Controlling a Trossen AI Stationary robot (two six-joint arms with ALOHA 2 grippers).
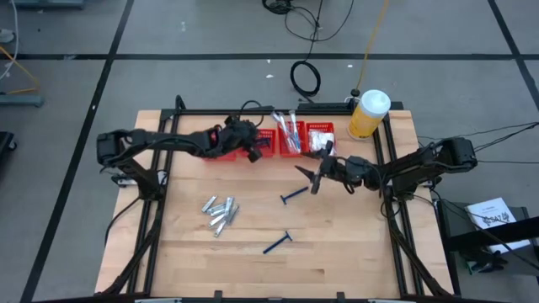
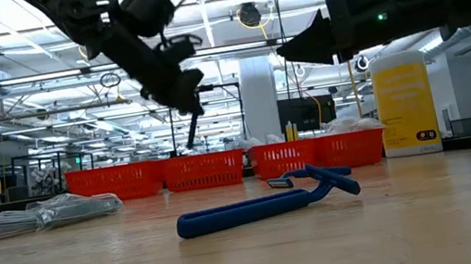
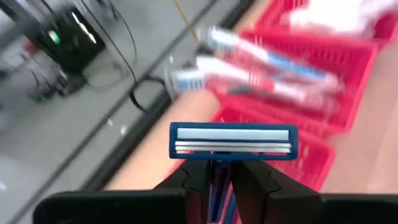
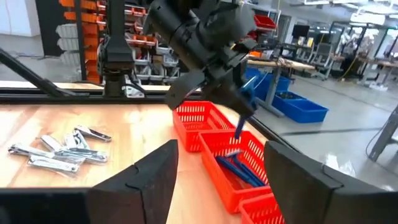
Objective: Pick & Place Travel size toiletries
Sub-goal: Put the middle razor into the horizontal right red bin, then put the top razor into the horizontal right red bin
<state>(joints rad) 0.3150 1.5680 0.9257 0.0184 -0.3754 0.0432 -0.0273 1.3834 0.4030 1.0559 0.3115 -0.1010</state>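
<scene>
My left gripper (image 1: pixel 253 154) hangs over the row of red mesh baskets (image 1: pixel 271 135) at the table's far side, shut on a dark-blue razor (image 3: pixel 233 140). The right wrist view shows that razor (image 4: pixel 239 127) hanging above a basket holding more blue razors (image 4: pixel 239 169). My right gripper (image 1: pixel 313 179) hovers open right of centre, above the table and touching nothing. Two blue razors (image 1: pixel 293 195) (image 1: pixel 276 243) lie flat on the wood. A pile of silvery pieces (image 1: pixel 221 212) lies left of centre. White-teal sticks (image 1: pixel 290 133) and white packets (image 1: pixel 320 139) fill other baskets. My left gripper pinches the razor's handle (image 3: pixel 219 177) between its two fingers, just behind the head (image 3: pixel 233 140). The fingers come from above, slanting down. The razor is lifted clear and hangs below the fingers over the basket (image 4: pixel 211 140).
A big yellow white-capped bottle (image 1: pixel 368 114) stands at the table's far right corner, beside the baskets. A black frame (image 1: pixel 383 168) borders the table. Bare wood (image 1: pixel 337 236) lies toward the near edge. Cables (image 1: pixel 305 77) lie on the floor beyond the table.
</scene>
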